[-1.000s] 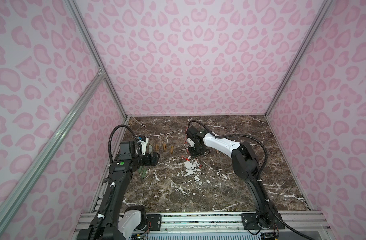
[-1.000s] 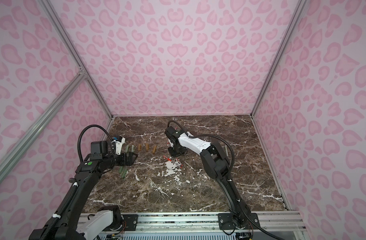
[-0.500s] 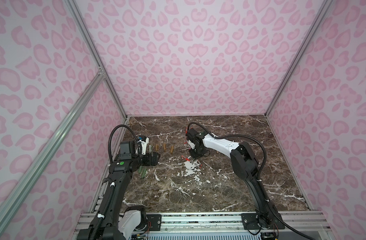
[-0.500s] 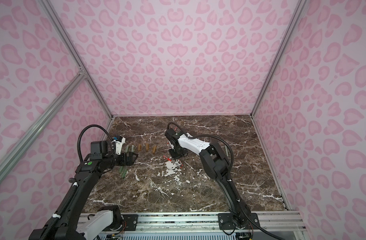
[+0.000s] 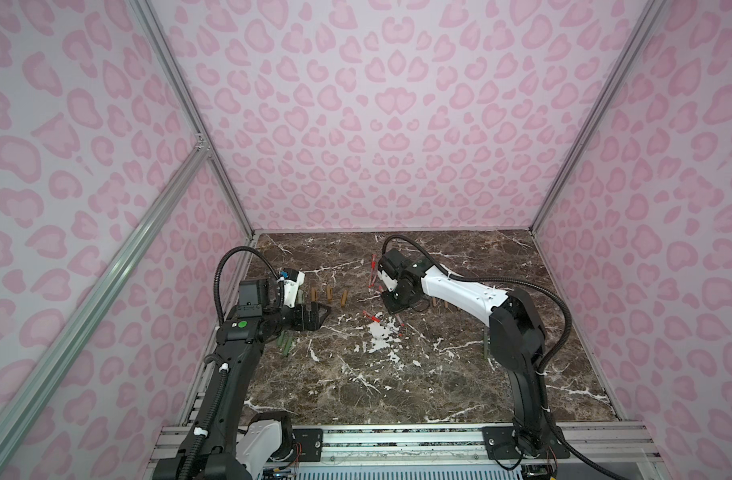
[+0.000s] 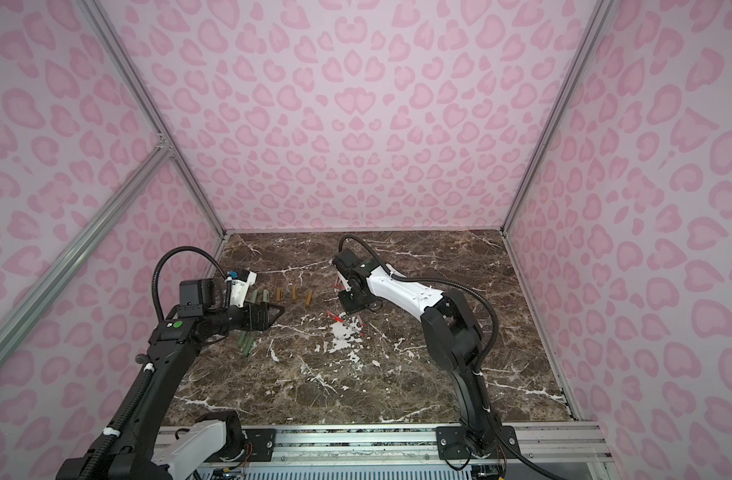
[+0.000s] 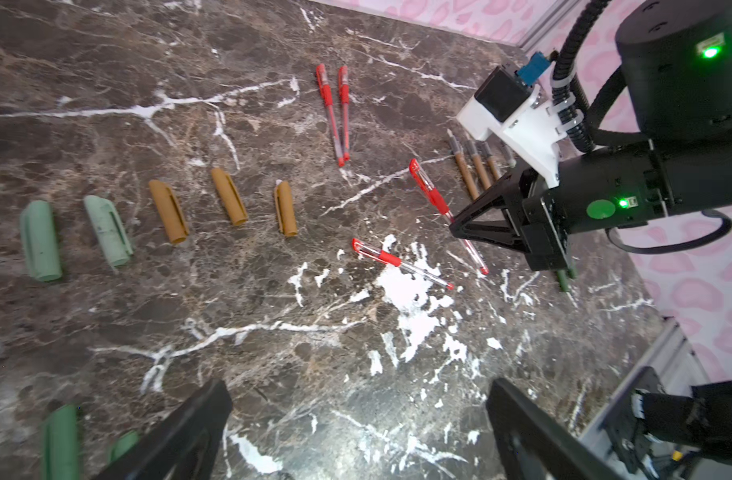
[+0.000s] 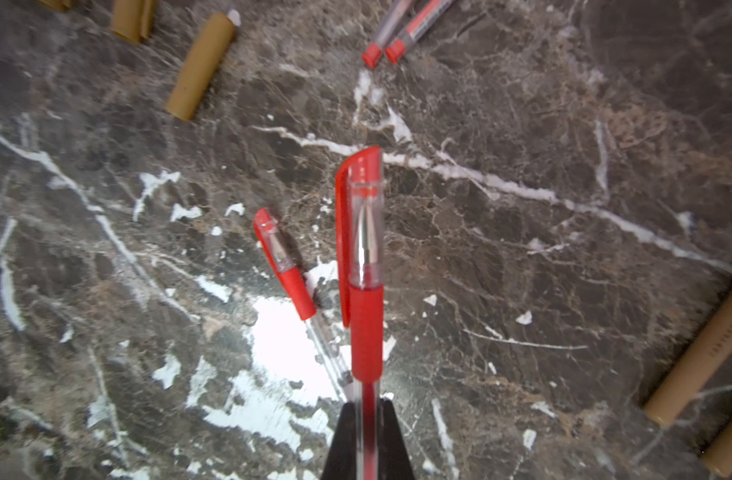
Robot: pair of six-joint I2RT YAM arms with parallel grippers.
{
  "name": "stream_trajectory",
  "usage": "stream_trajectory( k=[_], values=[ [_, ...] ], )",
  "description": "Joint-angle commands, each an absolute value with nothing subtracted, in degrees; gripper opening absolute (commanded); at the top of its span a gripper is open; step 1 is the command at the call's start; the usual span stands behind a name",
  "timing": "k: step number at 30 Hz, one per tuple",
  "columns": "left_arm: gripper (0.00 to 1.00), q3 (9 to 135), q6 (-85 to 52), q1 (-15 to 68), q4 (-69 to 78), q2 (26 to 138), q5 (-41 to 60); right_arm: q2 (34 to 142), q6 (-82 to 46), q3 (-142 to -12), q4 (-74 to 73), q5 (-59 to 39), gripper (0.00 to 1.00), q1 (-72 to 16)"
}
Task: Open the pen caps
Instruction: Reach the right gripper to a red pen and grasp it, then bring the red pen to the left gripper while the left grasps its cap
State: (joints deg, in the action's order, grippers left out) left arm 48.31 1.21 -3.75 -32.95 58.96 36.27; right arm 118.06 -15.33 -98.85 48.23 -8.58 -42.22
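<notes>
While the red cap point(image 8: 360, 216) sits on the pen point(image 8: 366, 332) clamped by the right gripper point(image 8: 367, 409) above the table point(image 5: 397, 386) middle, its axis runs straight beyond the jaws, toward the far side of the table.

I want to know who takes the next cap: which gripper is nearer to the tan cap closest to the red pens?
Right. The right gripper, shut on a capped red pen, is a little nearer this tan cap; the open left gripper hovers on the cap's other side.
</notes>
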Motion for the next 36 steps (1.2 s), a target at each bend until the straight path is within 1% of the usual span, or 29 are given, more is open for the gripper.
stream_trajectory(
  k=[1,5,10,12,14,17,21,23,31,33,36],
  values=[
    [1.00,49.73,-1.37,-3.80,-31.92,59.42,43.72,114.04,-19.66,-95.22,40.94,-11.88,0.00,-43.83],
    [0.98,47.98,-6.14,-3.78,-27.59,59.28,49.88,109.03,-23.63,-90.22,31.69,-14.14,0.00,-47.23],
    [0.91,46.11,-10.56,-3.70,-23.47,59.39,54.49,106.74,-26.03,-88.89,25.61,-14.30,0.00,-52.24],
    [0.86,44.70,-12.34,-3.69,-21.10,59.52,55.34,106.74,-26.38,-88.92,23.58,-14.52,0.00,-54.03],
    [0.82,44.45,-13.36,-3.69,-20.48,60.24,55.05,107.37,-26.63,-90.00,23.55,-14.64,0.00,-55.42],
    [0.79,44.22,-14.18,-3.68,-19.30,60.21,54.77,107.93,-26.55,-91.08,23.58,-14.72,0.00,-57.30],
    [0.69,44.73,-14.76,-3.64,-19.34,60.90,52.75,109.36,-26.54,-92.90,24.45,-15.54,0.00,-58.38],
    [0.65,45.64,-14.65,-3.63,-20.09,61.16,51.64,109.43,-26.53,-93.21,24.23,-15.86,0.00,-59.05],
    [0.45,47.42,-14.20,-3.70,-21.16,62.30,50.08,109.71,-26.72,-93.23,23.03,-17.05,0.00,-60.10],
    [0.38,47.01,-14.17,-3.76,-20.64,62.62,50.01,109.56,-26.41,-92.97,22.56,-17.31,0.00,-60.44],
    [0.17,47.55,-14.17,-3.89,-21.63,62.87,49.37,109.78,-26.32,-93.62,23.84,-16.80,0.00,-60.43]
  ],
)
